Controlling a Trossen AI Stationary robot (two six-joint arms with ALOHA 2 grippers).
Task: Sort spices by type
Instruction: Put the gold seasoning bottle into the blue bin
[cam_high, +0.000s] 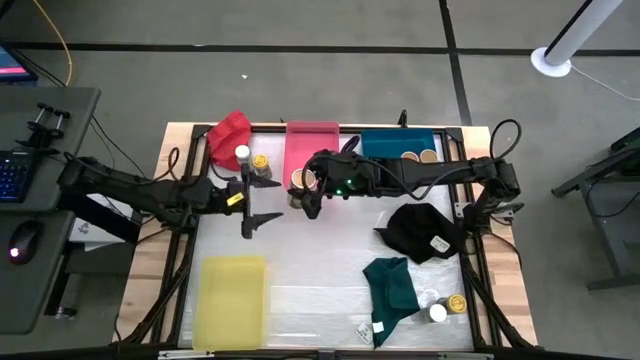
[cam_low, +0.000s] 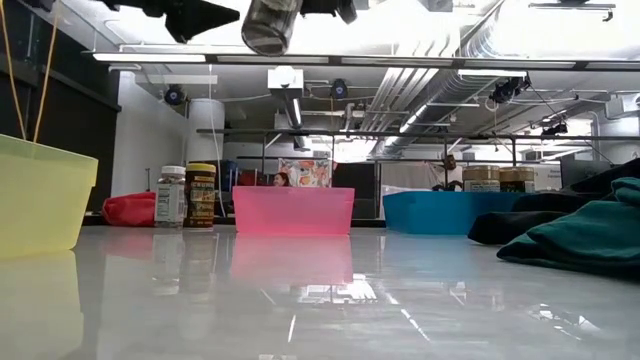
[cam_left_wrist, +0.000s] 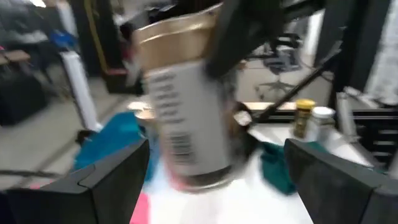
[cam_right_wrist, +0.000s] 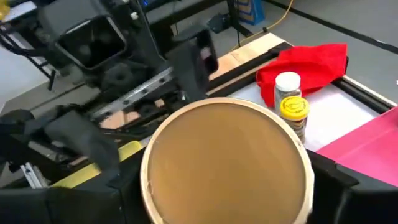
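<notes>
My right gripper (cam_high: 306, 196) is shut on a tan-lidded spice jar (cam_left_wrist: 186, 106) held high over the table, in front of the pink tray (cam_high: 312, 140). My left gripper (cam_high: 262, 218) stands open and level just left of that jar, apart from it. A white-lidded jar (cam_high: 242, 153) and a yellow-lidded jar (cam_high: 260, 161) stand on the table by the red cloth (cam_high: 230, 130). Two tan-lidded jars (cam_high: 419, 156) stand in the teal tray (cam_high: 385, 143). Another white-lidded jar (cam_high: 437, 312) and yellow-lidded jar (cam_high: 457, 303) stand at the near right. My right gripper pinches the jar's body below the tan lid (cam_right_wrist: 227, 158) between its two fingers (cam_right_wrist: 339, 186), one on each side. The fingers come from the table's right, slanting down. The jar is lifted clear of the table, lid up and somewhat tilted.
A yellow tray (cam_high: 232, 300) lies near the front left. A black cloth (cam_high: 420, 230) and a teal cloth (cam_high: 392, 290) lie on the right half. The middle of the white table top (cam_high: 310, 260) is bare.
</notes>
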